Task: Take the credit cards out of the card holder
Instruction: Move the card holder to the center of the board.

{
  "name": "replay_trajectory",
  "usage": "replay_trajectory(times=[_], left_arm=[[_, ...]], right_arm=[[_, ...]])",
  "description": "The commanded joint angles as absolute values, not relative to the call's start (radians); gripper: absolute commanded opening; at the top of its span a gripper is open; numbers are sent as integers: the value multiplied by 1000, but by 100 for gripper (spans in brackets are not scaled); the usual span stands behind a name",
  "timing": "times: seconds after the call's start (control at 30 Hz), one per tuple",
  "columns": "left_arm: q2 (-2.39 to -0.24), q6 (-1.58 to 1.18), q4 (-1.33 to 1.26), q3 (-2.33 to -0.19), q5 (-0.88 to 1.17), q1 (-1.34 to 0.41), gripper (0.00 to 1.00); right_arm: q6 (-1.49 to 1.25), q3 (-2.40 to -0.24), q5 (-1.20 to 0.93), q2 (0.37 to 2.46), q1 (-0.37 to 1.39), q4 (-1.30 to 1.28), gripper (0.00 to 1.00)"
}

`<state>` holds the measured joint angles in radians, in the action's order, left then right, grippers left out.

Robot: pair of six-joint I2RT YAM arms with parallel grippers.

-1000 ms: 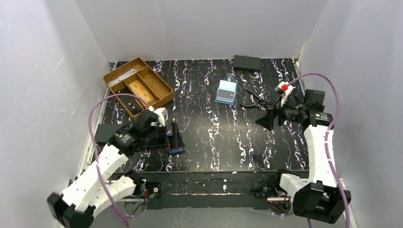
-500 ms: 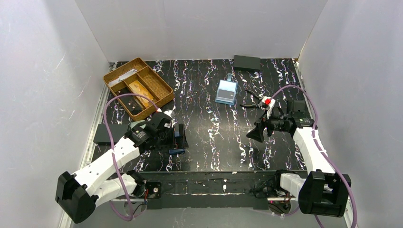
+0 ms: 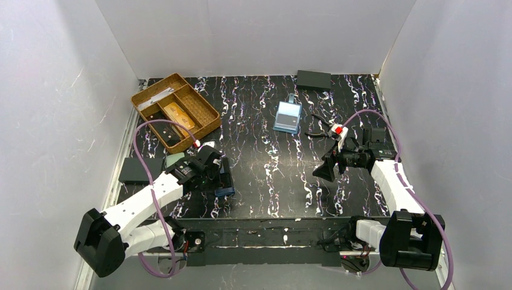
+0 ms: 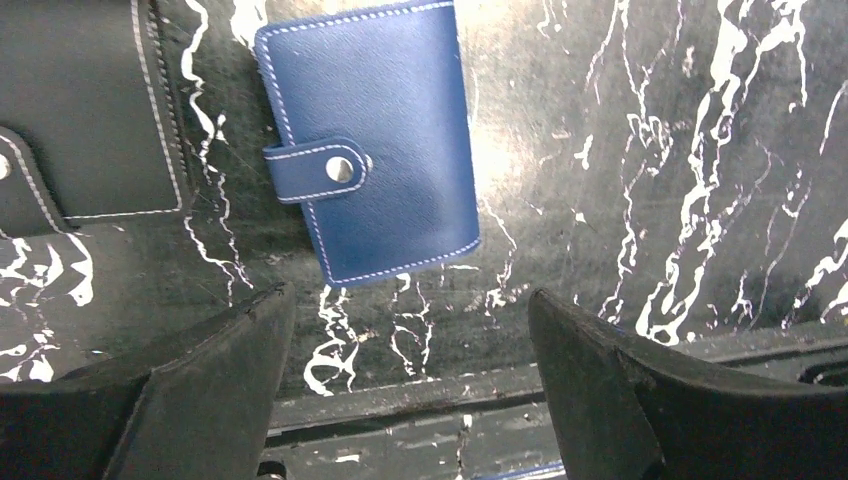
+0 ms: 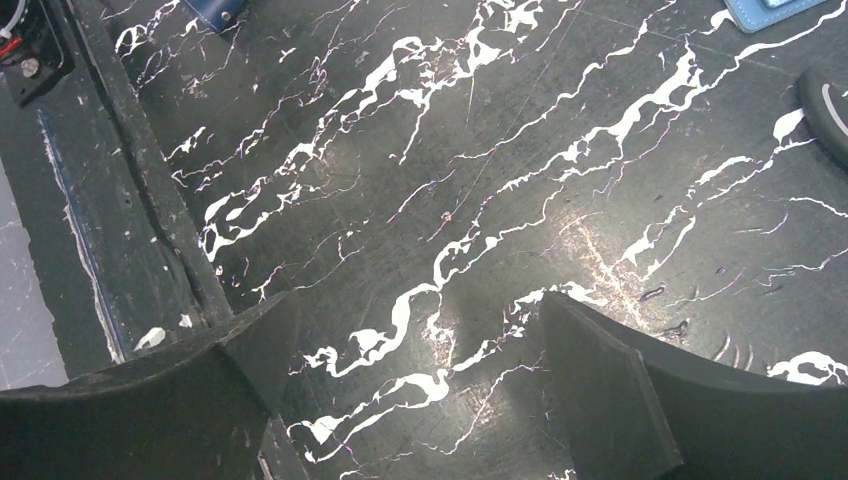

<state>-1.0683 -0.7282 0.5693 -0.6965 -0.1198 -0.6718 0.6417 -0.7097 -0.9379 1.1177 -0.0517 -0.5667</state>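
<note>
Top external view: wooden tray (image 3: 175, 112) sits far left. Left gripper (image 3: 222, 175) at near-left, jaws wide apart, gripping nothing. Card holder (image 4: 370, 140) lies flat just beyond its fingertips, folded shut, tab snapped on its left edge, long axis pointing away from the wrist camera, slightly tilted. Black pouch (image 4: 90, 110) lies just beside it. Right gripper (image 3: 323, 172) is spread wide, empty, over the table (image 3: 272, 175).

card holder (image 4: 370, 150) navy blue, white stitching, silver snap – table (image 3: 265, 175) black, white marble veining – upper-left tray (image 3: 199, 109) tan
</note>
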Motion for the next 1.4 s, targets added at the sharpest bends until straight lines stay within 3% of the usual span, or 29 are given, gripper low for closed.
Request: replay_trajectory(times=[0.0, 0.37, 0.63, 0.77, 1.03, 1.37], left_arm=[[-1087, -748, 574, -683, -233, -655, 82], [-1286, -605, 622, -846, -163, -535, 78], [-1372, -516, 552, -873, 61, -435, 70], [-1416, -487, 549, -887, 86, -411, 65], [-1493, -472, 550, -886, 78, -383, 64], [-1508, -474, 474, -853, 185, -378, 28]], right_arm=[[666, -716, -954, 1123, -52, -550, 98], [670, -716, -948, 1122, -51, -554, 99], [675, -716, -948, 1120, -51, -558, 98], [679, -718, -950, 1122, -52, -560, 99], [684, -719, -952, 1125, -52, -567, 98], [699, -724, -959, 1132, -52, -580, 98]])
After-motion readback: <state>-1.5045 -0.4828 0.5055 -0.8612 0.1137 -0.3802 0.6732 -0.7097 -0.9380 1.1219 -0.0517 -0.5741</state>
